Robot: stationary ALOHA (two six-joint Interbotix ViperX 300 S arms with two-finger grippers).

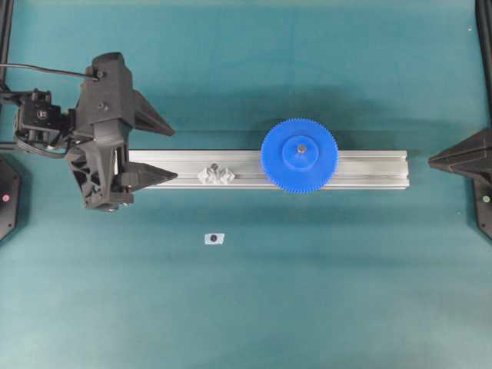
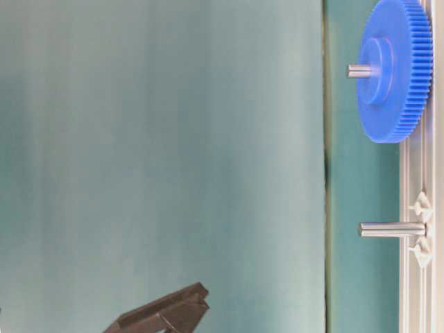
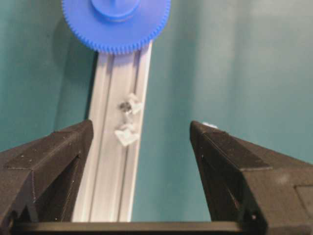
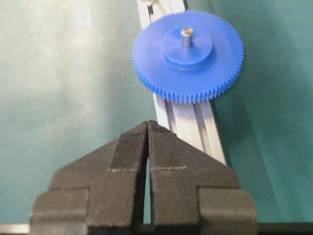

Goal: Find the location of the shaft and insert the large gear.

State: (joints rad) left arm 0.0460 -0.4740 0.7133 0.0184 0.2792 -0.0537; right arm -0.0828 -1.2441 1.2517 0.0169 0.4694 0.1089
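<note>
Teal mat — large gear (image 1: 299, 154) flat on upright shaft (image 4: 186, 36), axis vertical

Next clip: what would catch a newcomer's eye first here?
The large gear, bright blue, sits on the aluminium rail right of centre in the overhead view, a metal pin poking up through its hub. Further left on the rail, a second shaft stands bare between two clear brackets. The left gripper is open over the rail's left end; the right gripper is shut, short of the gear.
</note>
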